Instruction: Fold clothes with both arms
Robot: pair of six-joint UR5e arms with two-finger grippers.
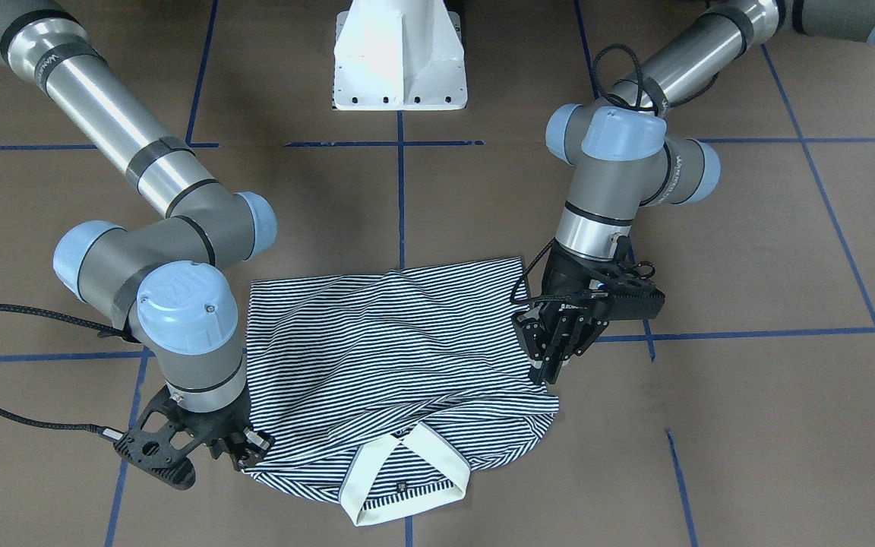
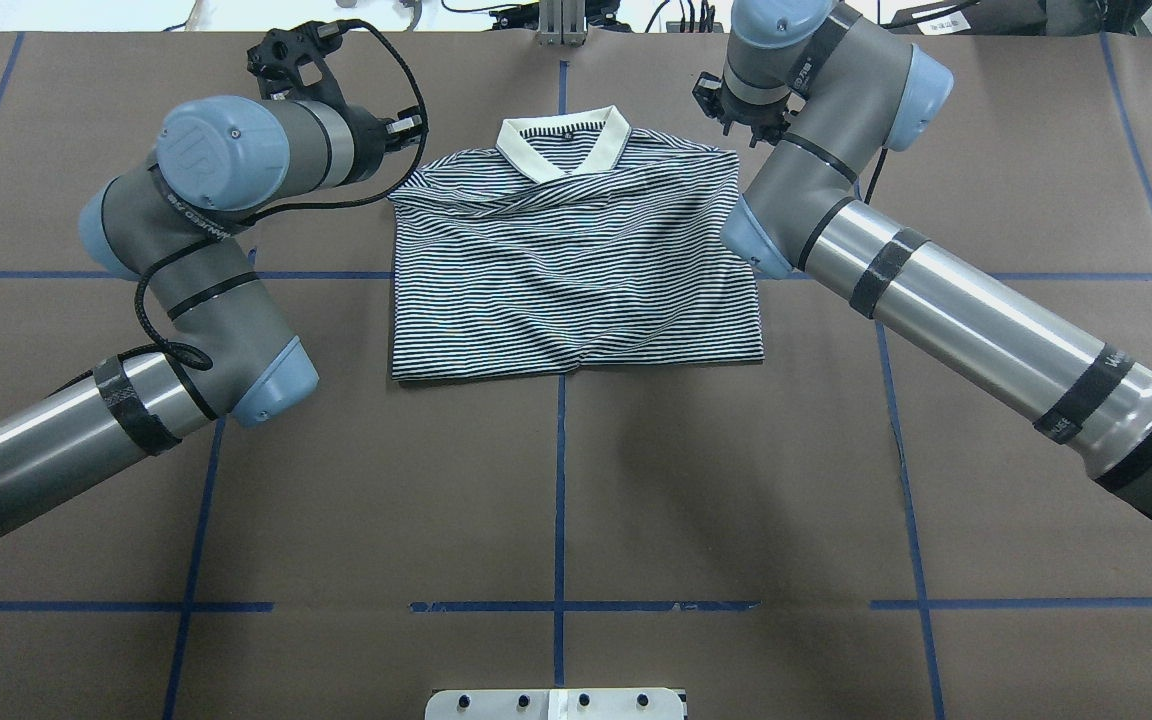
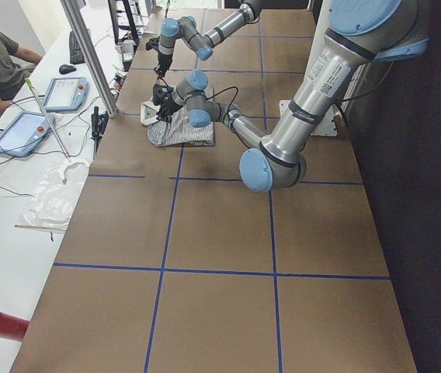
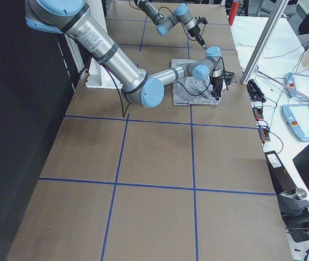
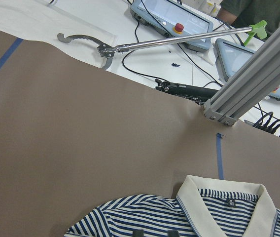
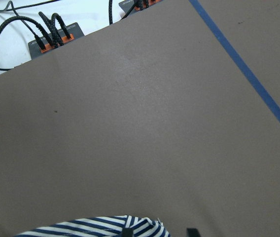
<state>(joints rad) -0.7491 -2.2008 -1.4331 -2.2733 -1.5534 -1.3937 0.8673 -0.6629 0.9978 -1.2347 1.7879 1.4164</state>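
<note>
lying folded on the brown table (image 2: 576,480), the striped polo shirt (image 2: 576,270) has its hem nearest the robot and its cream collar (image 2: 564,140) farthest. left gripper (image 1: 549,371) and right gripper (image 1: 250,450) sit at its shoulder corners, fingers parted, gripping nothing.

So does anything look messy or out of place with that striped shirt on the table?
Nothing is spilled or torn. The polo shirt just lies rumpled. Diagonal ridges cross its middle, and the hem on the robot's side is not straight, with a small notch near its centre where the layers meet.
</note>
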